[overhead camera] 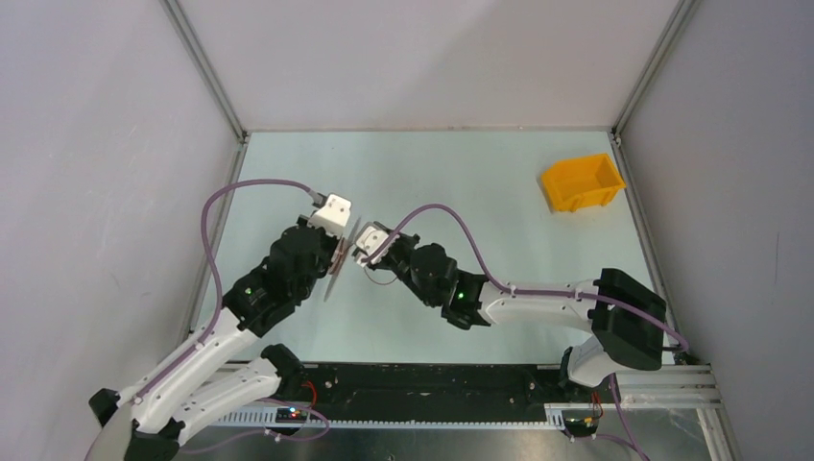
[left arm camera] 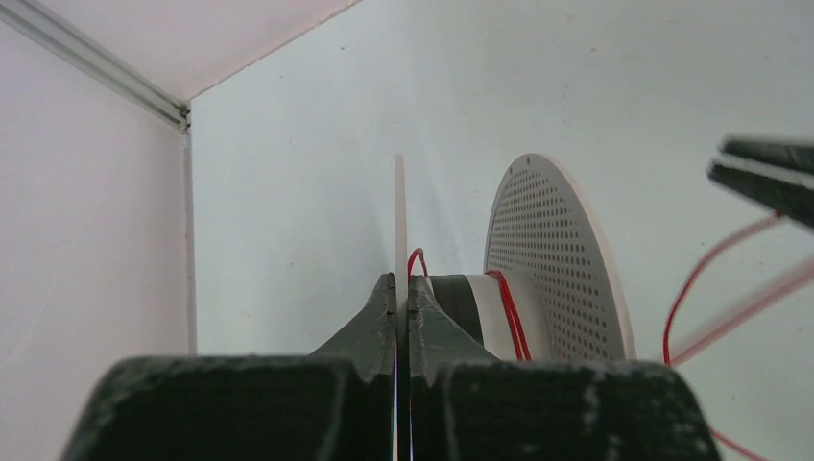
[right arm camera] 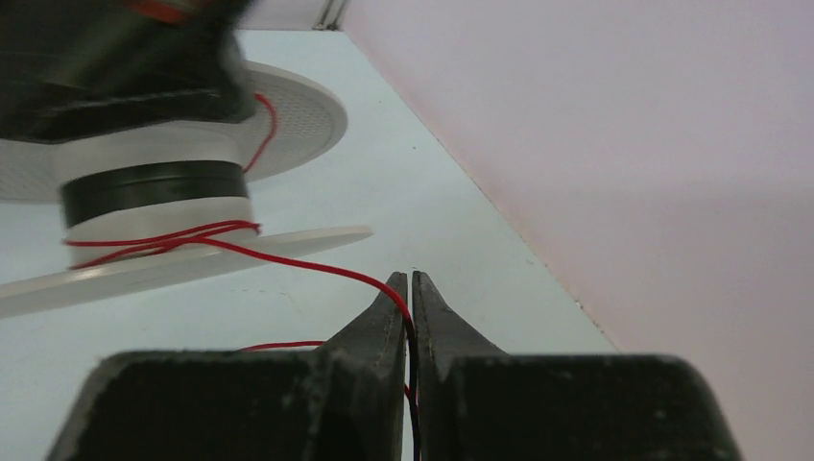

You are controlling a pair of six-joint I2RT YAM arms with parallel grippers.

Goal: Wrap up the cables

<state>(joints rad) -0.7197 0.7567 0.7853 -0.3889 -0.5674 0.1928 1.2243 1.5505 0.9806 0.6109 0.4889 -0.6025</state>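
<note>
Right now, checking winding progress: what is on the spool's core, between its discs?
A few cable turns beside a dark band; the left pincer hides the rest.

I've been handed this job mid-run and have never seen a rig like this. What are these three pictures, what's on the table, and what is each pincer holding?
You are looking at two robot arms bolted at the near edge of a pale table. The overhead picture looks down from behind them, with the left arm on the left and the right arm on the right. The other two pictures come from a small camera on each wrist, looking out along that arm's own two fingers.

The left pincer is shut on the thin edge of one disc of a pale spool. The right pincer is shut on a thin red cable, which runs to the spool's core, where a few turns are wound. A yellow bin sits at the far right of the table, apart from both arms.
</note>
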